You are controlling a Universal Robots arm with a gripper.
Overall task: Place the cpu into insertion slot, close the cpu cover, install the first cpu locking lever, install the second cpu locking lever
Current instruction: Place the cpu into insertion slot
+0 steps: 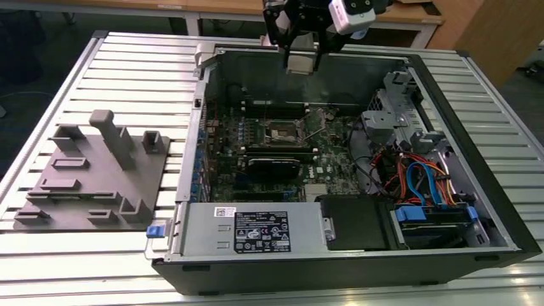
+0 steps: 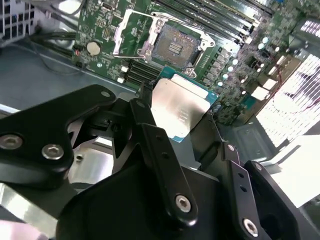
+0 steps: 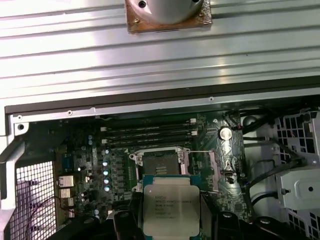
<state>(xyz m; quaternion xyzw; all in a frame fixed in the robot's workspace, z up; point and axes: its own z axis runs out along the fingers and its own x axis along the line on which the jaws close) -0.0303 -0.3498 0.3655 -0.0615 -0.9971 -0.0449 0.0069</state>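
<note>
Exterior view, gripper: the gripper [image 1: 299, 58] is seen high over the far wall of an open computer case [image 1: 340, 271], which lies on a slatted metal table [image 1: 127, 70].
Exterior view, cpu: the cpu [image 1: 299, 64] is held at the fingertips, well above the board.
Exterior view, socket: the insertion slot [image 1: 283, 132] is seen uncovered on the green motherboard [image 1: 327, 137].
Exterior view, surroundings: a grey fixture [image 1: 85, 178] is set on the table toward the exterior view's left, apart from the case.
Second wrist view, grip: the cpu [image 2: 182, 100] is pinched by opposite edges between the black fingers [image 2: 155, 145], its metal top turned to the camera.
Second wrist view, socket: the dark centre of the insertion slot [image 2: 175, 47] is exposed; the cpu cover [image 2: 122, 31] is swung open beside it.
First wrist view, cpu: the cpu [image 3: 171, 210] is seen gripped, apart from the insertion slot [image 3: 157, 161].
</note>
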